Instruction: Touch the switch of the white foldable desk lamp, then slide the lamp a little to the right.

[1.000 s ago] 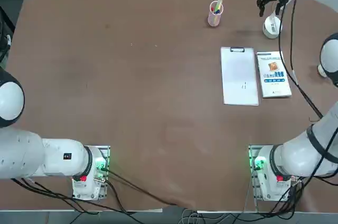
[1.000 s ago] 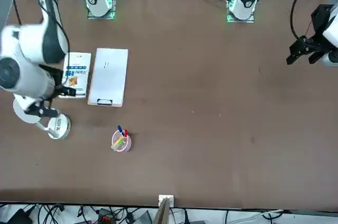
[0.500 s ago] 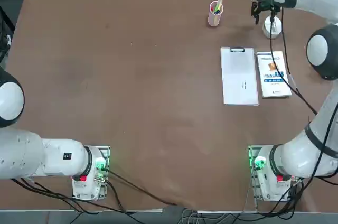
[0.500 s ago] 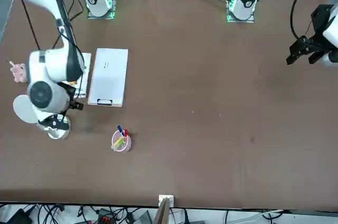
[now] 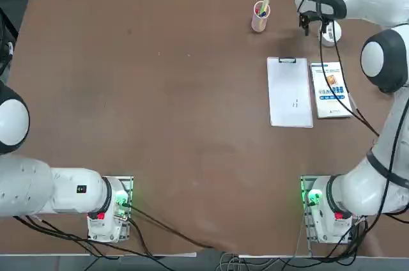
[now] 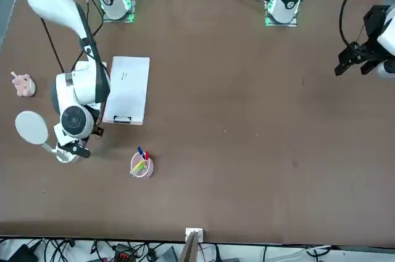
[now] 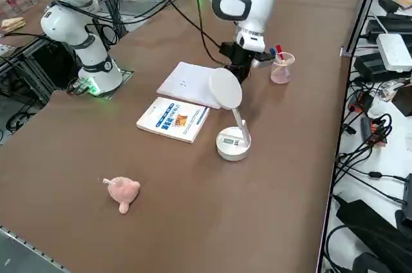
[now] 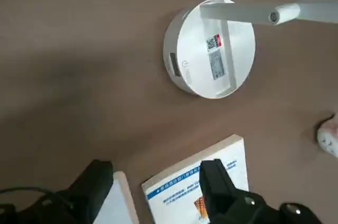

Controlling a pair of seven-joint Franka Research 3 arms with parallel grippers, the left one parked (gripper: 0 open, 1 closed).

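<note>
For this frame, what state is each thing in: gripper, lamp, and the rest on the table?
Right gripper: fingers open, empty, clear of the lamp.
White foldable desk lamp: standing unfolded, head raised, untouched; lit or not, cannot tell.
Clipboard: lying flat, clip closed.
Booklet: closed, flat, cover up.
Pen cup: upright, pens inside.
Pink toy: lying on the table.

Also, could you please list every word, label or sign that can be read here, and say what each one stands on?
Blue and white booklet: cover lettering, too small to read.
White foldable desk lamp base: a power symbol beside the switch, and two printed stickers, too blurred to read.
Clipboard: faint marks on the sheet, not readable.
No text reads clearly.
</note>
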